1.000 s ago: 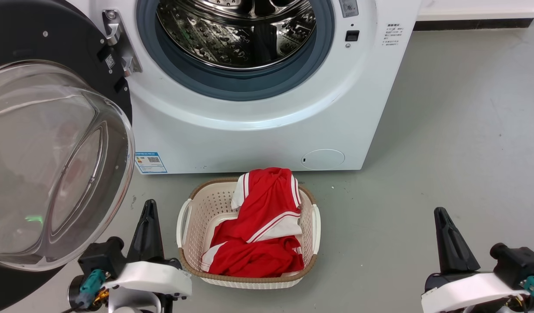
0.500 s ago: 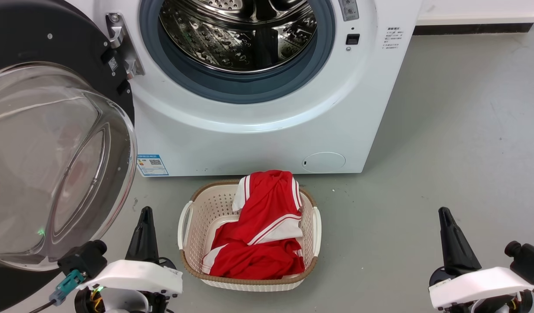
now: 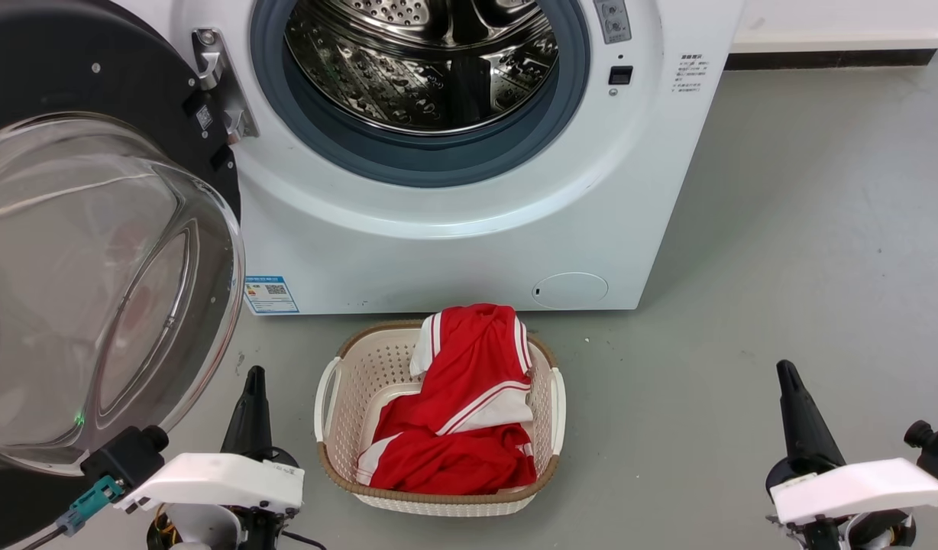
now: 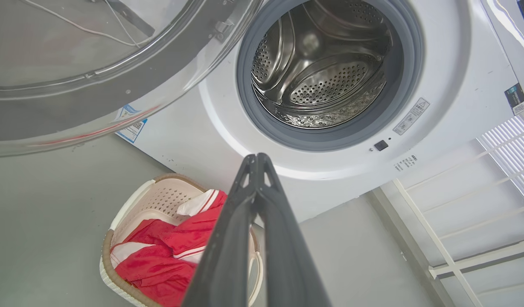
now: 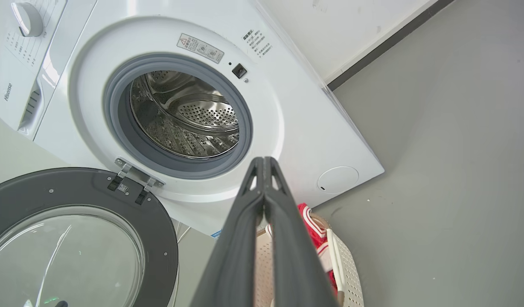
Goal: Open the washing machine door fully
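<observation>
Grey floor [image 3: 782,229] fronts the white washing machine [image 3: 438,252]. Since a second ago, the left gripper [image 3: 255,376] and right gripper [image 3: 784,370] have stayed near the bottom edge, jaws clenched empty. The washing machine door [image 3: 95,267] stands swung wide at the frame's left, its glossy black ring around a bulging glass bowl.

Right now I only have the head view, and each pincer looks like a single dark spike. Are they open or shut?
Observer: The left wrist view shows the left pincer shut tip to tip, holding nothing.
Operator: And the other one?
Observer: The right pincer is shut and empty too, pointing at the washing machine.
Operator: What is above the drum opening? My view cuts it off.
Observer: The right wrist view shows a round dial on the control panel at the machine's top corner.
</observation>
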